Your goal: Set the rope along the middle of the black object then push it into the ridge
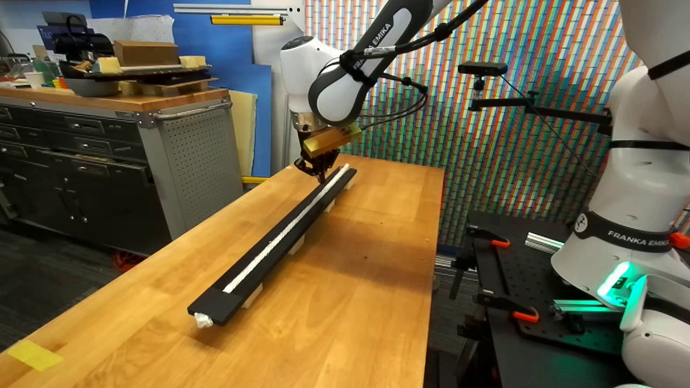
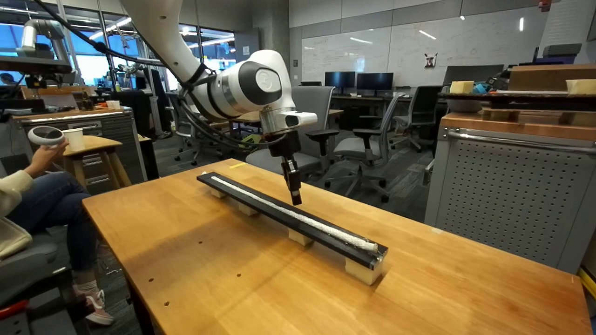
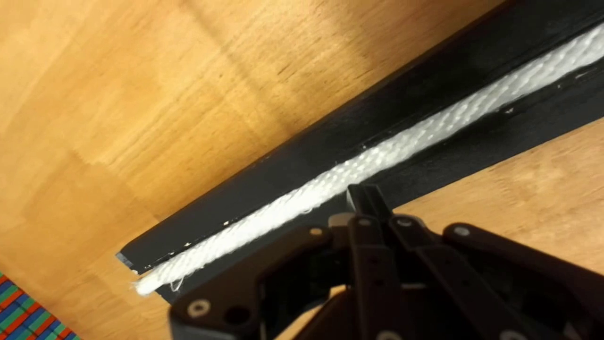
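A braided white rope [image 3: 363, 165] lies lengthwise along the middle of a long, narrow, straight black bar [image 3: 330, 141]. In the wrist view the rope runs from 8 o'clock to 2 o'clock, its frayed end jutting just past the bar's end at 8. At 5 o'clock sits the black metal two-fingered gripper [image 3: 365, 198], its jaws meeting in one narrow point that shows over the bar just beside the rope; whether it touches either cannot be told. In an exterior view, the white robot arm [image 1: 337, 102] with black joints slopes down from 1 o'clock to near the bar's far end, and a frayed white tuft [image 1: 202, 320] pokes out at the near end, toward 8 o'clock. In an exterior view, the bar slants from 10 o'clock to 4 o'clock, raised on pale rectangular blocks [image 2: 362, 272] above a honey-coloured wooden table [image 2: 195, 279]. The rope's rounded tip at the 4 o'clock end stands above the bar's surface; how deep the rest is seated cannot be told. At 9 o'clock sits a person [image 2: 46, 200] in a cream top and dark blue trousers.
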You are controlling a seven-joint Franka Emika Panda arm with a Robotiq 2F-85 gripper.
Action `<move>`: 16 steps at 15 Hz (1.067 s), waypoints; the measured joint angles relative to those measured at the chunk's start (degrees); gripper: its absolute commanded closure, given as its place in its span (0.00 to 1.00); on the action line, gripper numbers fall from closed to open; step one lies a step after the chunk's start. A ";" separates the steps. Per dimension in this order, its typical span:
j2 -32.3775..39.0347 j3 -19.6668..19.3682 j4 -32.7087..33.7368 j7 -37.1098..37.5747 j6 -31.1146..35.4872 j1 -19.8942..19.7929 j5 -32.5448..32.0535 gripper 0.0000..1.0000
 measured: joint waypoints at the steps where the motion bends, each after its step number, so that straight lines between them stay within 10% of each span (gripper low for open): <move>1: 0.14 0.41 -0.07 -0.24 0.65 -0.29 1.00 1.00; 16: 2.75 1.83 -0.54 -3.72 6.23 -2.44 7.48 1.00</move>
